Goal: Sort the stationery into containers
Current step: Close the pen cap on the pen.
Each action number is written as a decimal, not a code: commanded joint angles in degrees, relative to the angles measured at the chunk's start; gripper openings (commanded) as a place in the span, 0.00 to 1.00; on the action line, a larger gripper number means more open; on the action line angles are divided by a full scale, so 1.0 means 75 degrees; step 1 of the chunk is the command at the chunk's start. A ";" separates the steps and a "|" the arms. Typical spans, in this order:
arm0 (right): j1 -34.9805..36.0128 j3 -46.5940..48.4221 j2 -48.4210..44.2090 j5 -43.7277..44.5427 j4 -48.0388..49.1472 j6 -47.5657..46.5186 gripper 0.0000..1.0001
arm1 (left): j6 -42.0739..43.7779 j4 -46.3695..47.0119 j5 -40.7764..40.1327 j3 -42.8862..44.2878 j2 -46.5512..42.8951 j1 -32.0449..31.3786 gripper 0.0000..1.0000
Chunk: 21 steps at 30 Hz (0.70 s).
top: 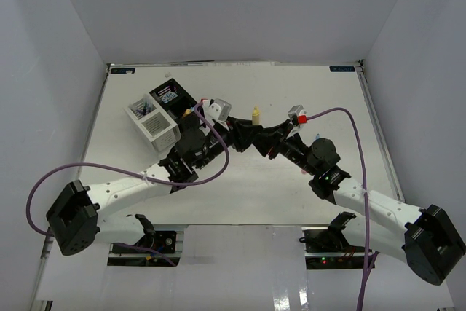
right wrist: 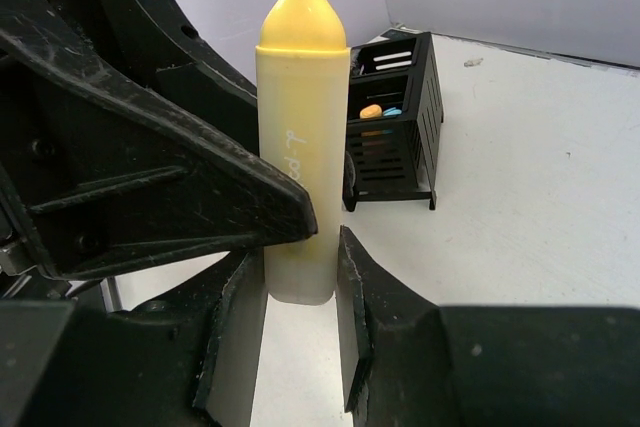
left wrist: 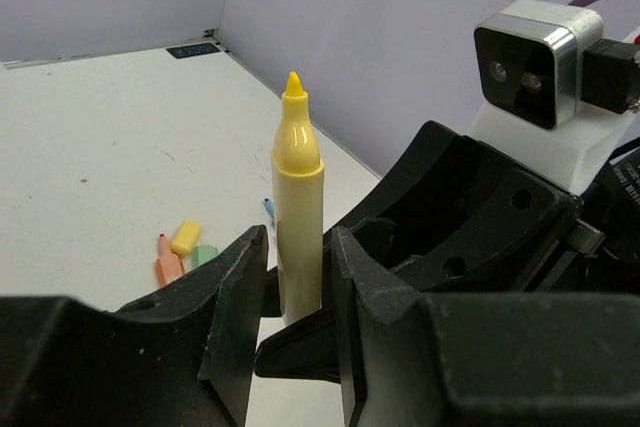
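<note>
Highlighter (right wrist: 298,147) upright: right gripper (right wrist: 297,252) clamped on it, left gripper (left wrist: 298,237) apart round it.

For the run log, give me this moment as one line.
phase: handover | object: chubby yellow plastic highlighter, upright | right gripper: shut on it | left gripper: flanks it, grip unclear

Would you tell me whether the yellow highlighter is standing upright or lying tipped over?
Upright: in both wrist views the yellow highlighter stands vertical with its tip pointing up.
</note>
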 commanded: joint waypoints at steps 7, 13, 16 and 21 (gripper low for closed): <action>0.0102 0.0084 -0.0034 -0.0078 0.0444 -0.0113 0.08 | -0.0192 0.0163 0.0114 0.0482 0.0274 -0.0010 0.38; 0.0125 0.0037 -0.0069 -0.0008 0.0444 -0.0125 0.08 | -0.0216 0.0233 0.0102 0.0483 0.0356 -0.0010 0.31; 0.0125 0.0014 -0.0081 0.0015 0.0455 -0.0148 0.08 | -0.0239 0.0233 0.0149 0.0460 0.0367 -0.0021 0.24; 0.0125 0.0014 -0.0116 0.0015 0.0467 -0.0136 0.08 | -0.0204 0.0280 0.0208 0.0366 0.0321 -0.0022 0.15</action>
